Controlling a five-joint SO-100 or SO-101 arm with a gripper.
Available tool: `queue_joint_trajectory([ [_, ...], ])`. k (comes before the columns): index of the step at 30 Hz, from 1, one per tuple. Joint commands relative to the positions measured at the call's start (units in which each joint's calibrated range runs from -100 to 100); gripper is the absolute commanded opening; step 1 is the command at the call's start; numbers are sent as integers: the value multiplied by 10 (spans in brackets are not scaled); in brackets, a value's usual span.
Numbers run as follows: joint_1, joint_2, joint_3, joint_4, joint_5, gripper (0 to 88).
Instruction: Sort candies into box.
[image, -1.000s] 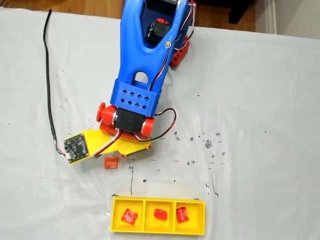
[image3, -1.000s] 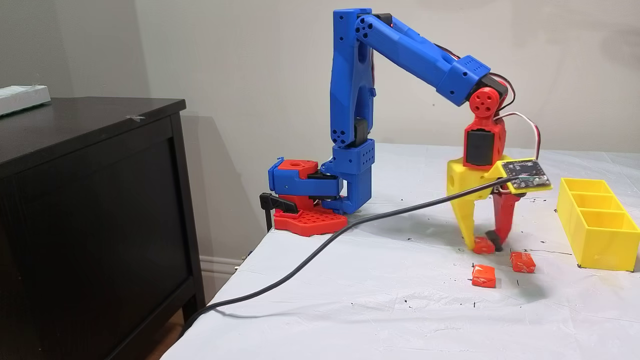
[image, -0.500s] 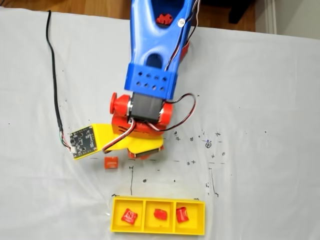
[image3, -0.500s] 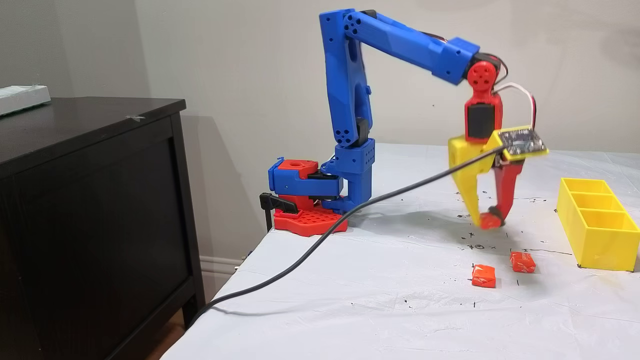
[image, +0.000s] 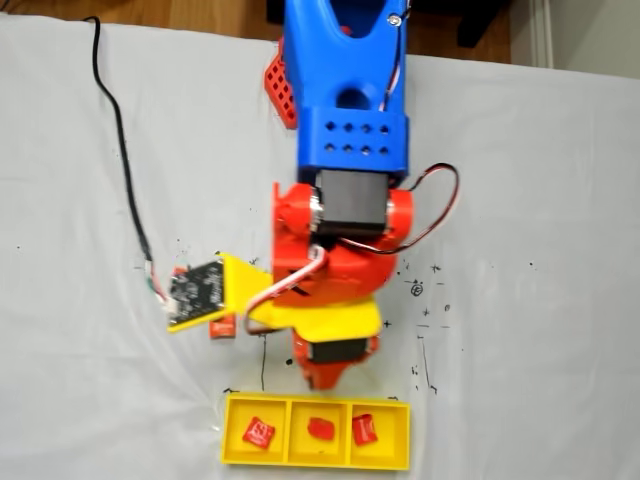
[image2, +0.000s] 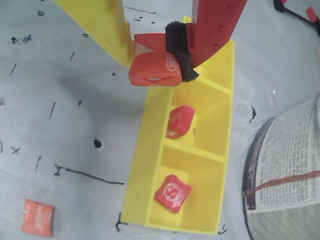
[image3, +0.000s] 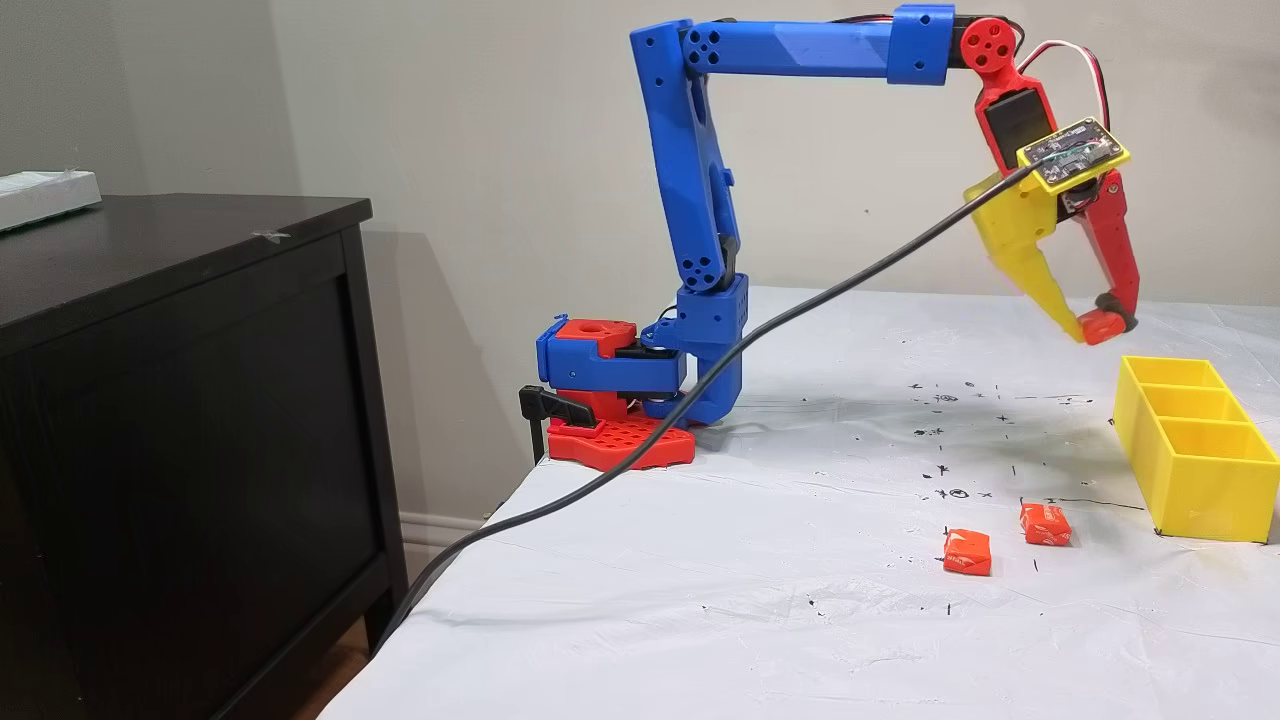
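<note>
A blue and red arm (image3: 700, 150) reached out over a white-covered table (image3: 750, 600), its gripper (image3: 1098, 326) raised in the air, above and just short of the yellow box (image3: 1195, 470). The jaws were pinched narrow on one orange candy (image2: 152, 70), held between the yellow finger (image2: 102, 25) and the red finger's black pad (image2: 179, 52). In the wrist view the held candy hung over the box's far end, the red finger and its pad hiding part of the far compartment.

The box (image2: 142, 165) had three compartments in a row. In a fixed view from above, each held one red candy: left (image: 259, 432), middle (image: 320, 428) and right (image: 364, 430).

Two more candies lay on the table near the box's front corner in a fixed view from the side, one (image3: 1045, 524) closer to the box than the other (image3: 967, 552). From above, the arm covered part of the table behind the box.

A black cable (image3: 700, 395) ran from the gripper's circuit board (image3: 1073, 150) down off the table edge. Printed paper (image2: 285, 165) lay beside the box in the wrist view. A dark cabinet (image3: 180, 420) stood beside the table, well away from the box.
</note>
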Motion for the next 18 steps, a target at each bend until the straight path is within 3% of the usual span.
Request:
queue_joint_trajectory([
  [1,-46,-44,-17,-80,-20,2],
  [18,-84,157,-166,-108,-39,2],
])
